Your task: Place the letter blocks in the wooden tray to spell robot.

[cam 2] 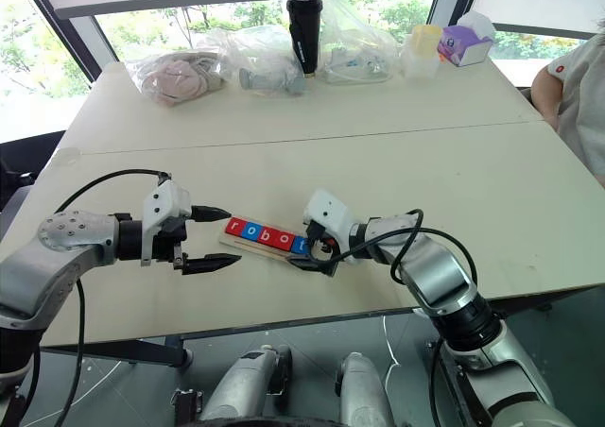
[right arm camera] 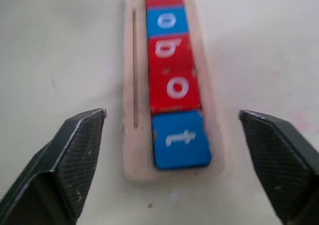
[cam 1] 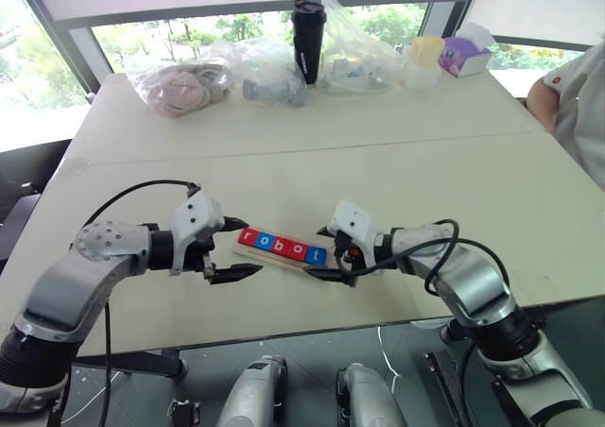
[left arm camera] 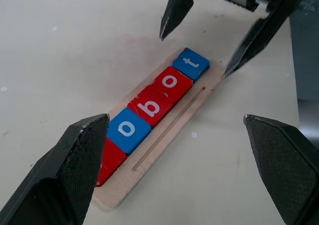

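All five letter blocks [left arm camera: 152,105] sit in the wooden tray [left arm camera: 197,101], spelling robot.

I see the tray near the front edge of the table [cam 1: 378,162], between my two grippers. Tiles in a row, touching: red r, blue o, red b, red o, blue t [right arm camera: 180,139]. Left gripper [cam 1: 233,250] hovers just off the r end, jaws spread wide, holding nothing. Right gripper [cam 1: 323,253] sits at the t end, jaws wide apart on either side of the tray end, gripping nothing, clear of the t tile.
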Tool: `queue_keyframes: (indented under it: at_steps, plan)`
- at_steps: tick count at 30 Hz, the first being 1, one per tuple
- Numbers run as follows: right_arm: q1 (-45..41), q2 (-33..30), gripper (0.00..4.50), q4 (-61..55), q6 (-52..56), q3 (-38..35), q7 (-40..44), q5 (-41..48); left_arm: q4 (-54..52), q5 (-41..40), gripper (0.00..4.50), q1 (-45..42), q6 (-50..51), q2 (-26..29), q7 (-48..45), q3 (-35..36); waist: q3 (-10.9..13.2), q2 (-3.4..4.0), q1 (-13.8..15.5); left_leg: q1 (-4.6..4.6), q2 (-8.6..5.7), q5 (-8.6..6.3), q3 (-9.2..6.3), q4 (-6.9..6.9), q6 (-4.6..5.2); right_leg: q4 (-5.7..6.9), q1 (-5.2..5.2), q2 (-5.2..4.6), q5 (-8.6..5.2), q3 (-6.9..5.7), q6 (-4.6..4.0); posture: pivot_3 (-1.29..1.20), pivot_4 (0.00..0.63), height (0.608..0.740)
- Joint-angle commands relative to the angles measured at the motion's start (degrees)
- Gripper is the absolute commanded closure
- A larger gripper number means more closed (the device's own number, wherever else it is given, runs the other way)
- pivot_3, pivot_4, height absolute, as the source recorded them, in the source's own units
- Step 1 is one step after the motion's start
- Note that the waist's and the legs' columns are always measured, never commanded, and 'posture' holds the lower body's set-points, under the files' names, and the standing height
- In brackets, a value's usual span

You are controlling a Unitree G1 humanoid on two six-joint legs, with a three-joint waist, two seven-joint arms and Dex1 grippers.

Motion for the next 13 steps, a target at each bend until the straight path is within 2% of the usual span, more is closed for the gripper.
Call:
queue_keyframes:
  at_steps: [1,7,13]
  plan:
    - [-1.92,0.39,0.04,-1.42,-1.33,-6.1,-0.72,2.92,0.25,0.2,0.0,-0.89,-1.52,-0.17,-0.41,0.57,0.0,0.0,0.06,0.01,0.0,0.0,0.0,0.0,0.0,0.0,0.0,0.0,0.0,0.0,0.0,0.0,0.15,0.74]
    - [-0.45,-2.12,0.04,5.09,-7.34,-13.43,-6.03,0.0,2.37,-4.19,0.0,-1.72,0.64,-3.18,1.9,5.5,0.0,-0.01,0.09,0.0,-0.01,0.0,0.0,0.02,0.0,-0.01,0.02,-0.01,0.0,0.0,0.0,0.0,0.15,0.74]
    - [10.28,-7.92,0.04,-2.87,-4.03,-23.67,-1.93,7.98,2.98,-5.98,0.0,6.1,2.75,-1.89,3.99,13.98,-0.01,-0.01,0.02,-0.02,0.0,0.07,0.01,-0.09,0.13,0.05,0.15,0.0,0.1,0.0,0.17,0.0,0.15,0.74]
